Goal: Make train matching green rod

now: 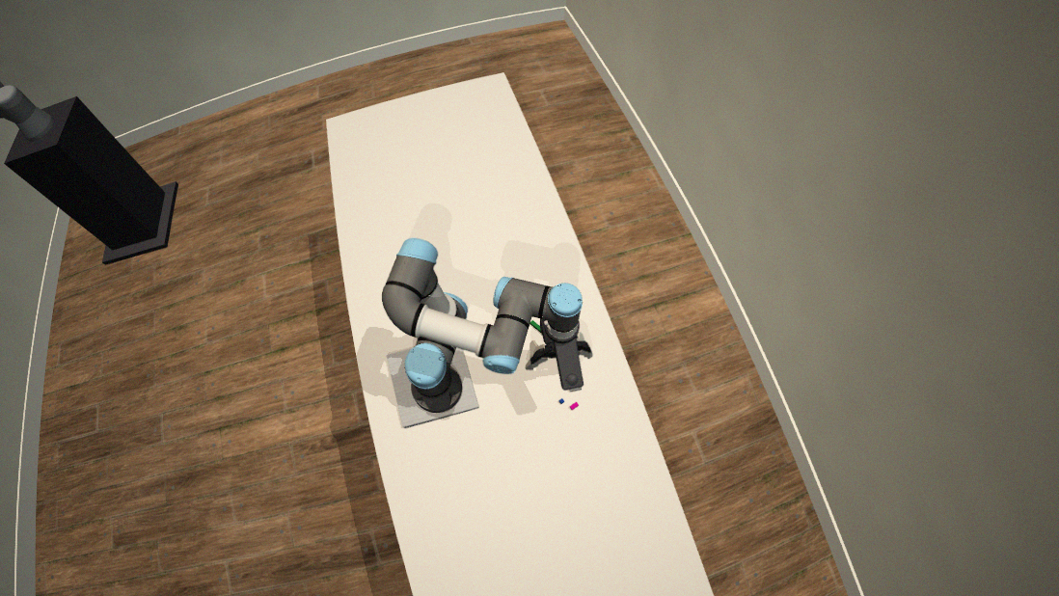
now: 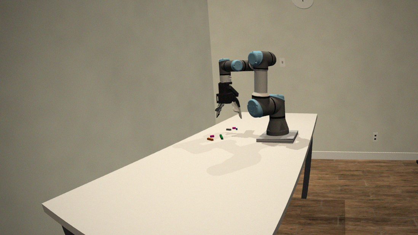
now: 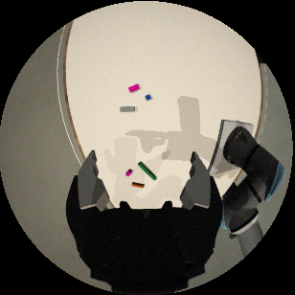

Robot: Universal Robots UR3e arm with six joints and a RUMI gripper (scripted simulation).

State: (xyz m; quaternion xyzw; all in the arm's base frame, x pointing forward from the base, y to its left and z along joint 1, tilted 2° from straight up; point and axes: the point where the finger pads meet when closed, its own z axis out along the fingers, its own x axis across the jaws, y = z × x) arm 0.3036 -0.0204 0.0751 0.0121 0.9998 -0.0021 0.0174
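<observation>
Green rod [image 1: 535, 325] [image 2: 221, 136] [image 3: 147, 170], longest, flat on counter [image 1: 518, 474] [image 2: 175, 175] [image 3: 163, 53]; small magenta rod [image 2: 212, 136] [image 3: 129, 172] and orange rod [image 2: 210, 139] [image 3: 138, 185] nearby, apart. Grey rod [image 2: 228, 129] [image 3: 127, 109], second magenta rod [image 1: 574, 405] [image 2: 233, 127] [image 3: 134, 88], tiny blue rod [image 1: 561, 401] [image 2: 236, 129] [image 3: 148, 97] grouped, unaligned.

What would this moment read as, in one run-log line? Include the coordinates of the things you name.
black two-jaw gripper [image 1: 559, 353] [image 2: 228, 118] [image 3: 144, 151]: open, raised | long green rod [image 1: 535, 325] [image 2: 221, 136] [image 3: 147, 170]: on table [image 1: 474, 170] [image 2: 187, 180] [image 3: 168, 57] | train: unbuilt

Nothing legible in any view
The round white wall clock [image 2: 303, 3], cut off by the upper edge of the exterior view, shows part of a dark hand on its face, but no numeral, word or brand can be read there.
</observation>
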